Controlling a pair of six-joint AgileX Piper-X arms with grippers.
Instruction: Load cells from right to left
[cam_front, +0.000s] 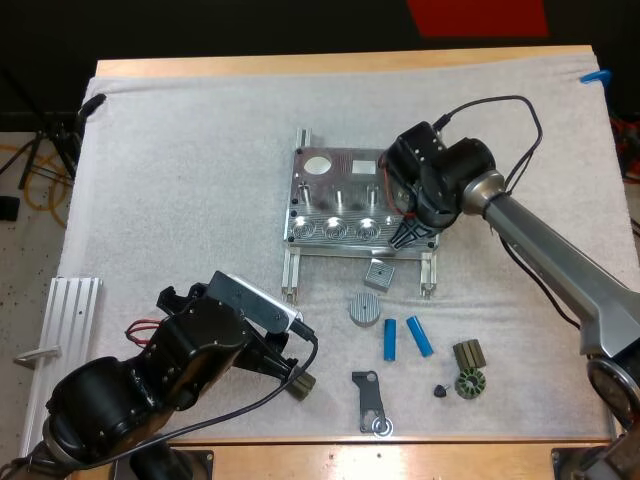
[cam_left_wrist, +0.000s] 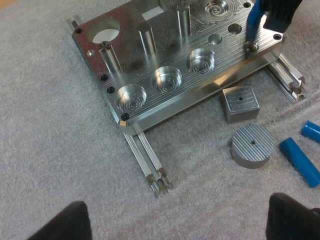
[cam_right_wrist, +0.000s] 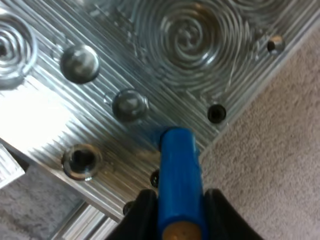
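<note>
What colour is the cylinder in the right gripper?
Bright blue cylinder; clearest in right wrist view.

Bright, even overhead light falls on the white mat (cam_front: 180, 180). The metal fixture (cam_right_wrist: 35, 117) shows a strong white glare patch. The blue cylinders (cam_front: 390, 340) cast short, soft shadows on the mat beside them.

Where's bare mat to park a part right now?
Free: the wide mat left of the fixture, up to the far edge, and the strip beyond the fixture. Crowded: on its near side, where the block, disc, two blue cylinders, bracket and dark parts lie. The right gripper, holding a blue cell, occupies the fixture's right end.
</note>
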